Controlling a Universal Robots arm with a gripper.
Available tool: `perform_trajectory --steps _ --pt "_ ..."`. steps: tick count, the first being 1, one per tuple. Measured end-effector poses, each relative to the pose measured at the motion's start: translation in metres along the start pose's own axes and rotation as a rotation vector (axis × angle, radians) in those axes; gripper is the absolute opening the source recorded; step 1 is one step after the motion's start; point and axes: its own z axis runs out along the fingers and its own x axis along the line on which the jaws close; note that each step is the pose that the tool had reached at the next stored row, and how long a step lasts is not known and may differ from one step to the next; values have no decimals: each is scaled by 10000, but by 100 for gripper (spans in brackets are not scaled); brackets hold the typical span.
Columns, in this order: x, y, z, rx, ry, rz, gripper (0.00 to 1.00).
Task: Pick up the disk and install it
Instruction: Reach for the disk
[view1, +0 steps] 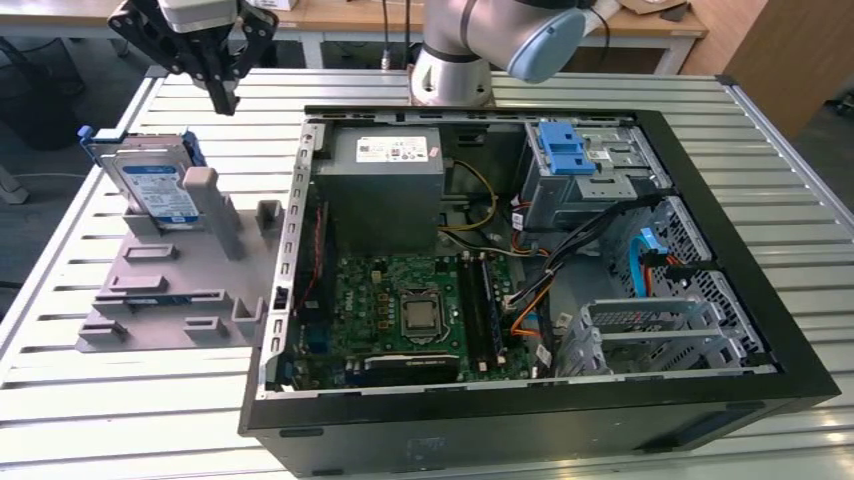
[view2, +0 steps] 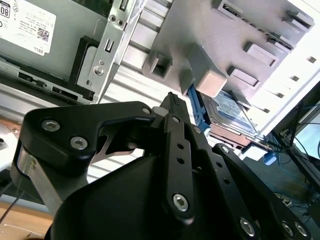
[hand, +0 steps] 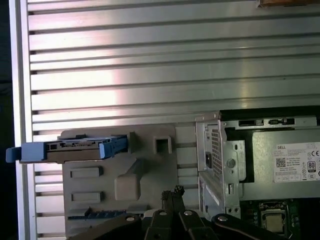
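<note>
The silver-metal hard drive in its blue plastic carrier frame, the disk (view1: 151, 185), stands on edge in a slot of a pale grey moulded plastic holder (view1: 167, 290). The holder lies on the ribbed aluminium bench (view1: 120, 420) near the edge on the exterior view's left, towards the far corner. Propped upright against a post, the disk has its top edge and both faces free, which I judge is meant to let it be pinched from above rather than pried off a flat surface. The black two-fingered tool (view1: 223, 98) hangs above the bench between the disk and the computer case. Its fingers are drawn together with nothing between them, and it is not touching the disk. In the first wrist view the disk (hand: 75, 147) appears edge-on, well apart from the tool (hand: 172, 192), so the pick has not yet been made. The black computer case (view1: 534, 415) lies on its side in the middle of the bench with its open side up, probably so its bays can be reached from overhead. Inside it, the grey metal cage with a blue latch (view1: 607, 185) sits at the far end, beside the grey power-supply box (view1: 387, 170).
</note>
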Motion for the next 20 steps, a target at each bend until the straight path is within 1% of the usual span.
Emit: perform_trajectory --steps 11,20 --pt "199 27 8 1 0 0 11" --pt "363 63 17 1 1 0 11"
